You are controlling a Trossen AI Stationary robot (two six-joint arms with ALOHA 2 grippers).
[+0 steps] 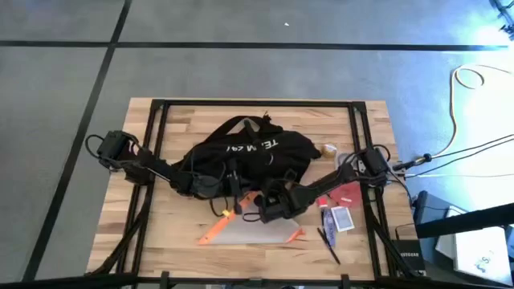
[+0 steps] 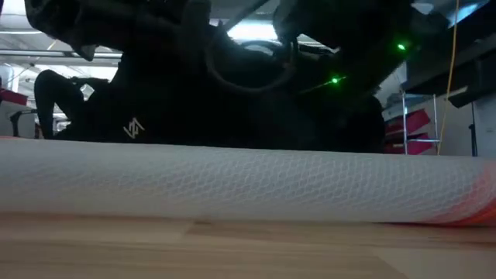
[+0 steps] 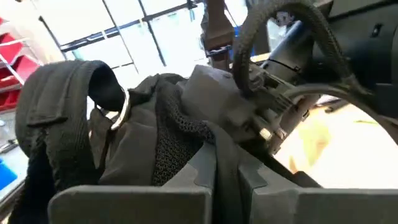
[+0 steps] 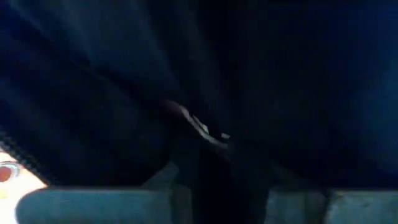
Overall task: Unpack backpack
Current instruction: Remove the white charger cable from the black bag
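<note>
The black backpack (image 1: 249, 151) with white lettering lies on the wooden table, its straps toward the far edge. My left gripper (image 1: 210, 185) comes from the left and is shut on fabric at the backpack's near left side. My right gripper (image 1: 269, 205) comes from the right and is buried in the backpack's near edge. Black fabric (image 4: 227, 186) fills the gap between its fingers, with a small metal piece (image 4: 202, 127) just ahead. In the low view the backpack (image 2: 232, 116) rises dark behind the pouch. My left gripper pinches a fold of black backpack fabric (image 3: 225, 163) between its two fingers, coming about level from the table's left. The bag's bulk rests on the table. My right gripper has a dark strip of the backpack (image 4: 227, 168) between its fingers, coming from the table's right. Which part this is, the darkness hides.
A translucent pouch with orange trim (image 1: 249, 229) lies flat near the front edge, close under both grippers. Right of it lie a red item (image 1: 347, 193), a card pack (image 1: 342, 218) and pens (image 1: 329, 241). The pouch (image 2: 232, 182) fills the low view's foreground.
</note>
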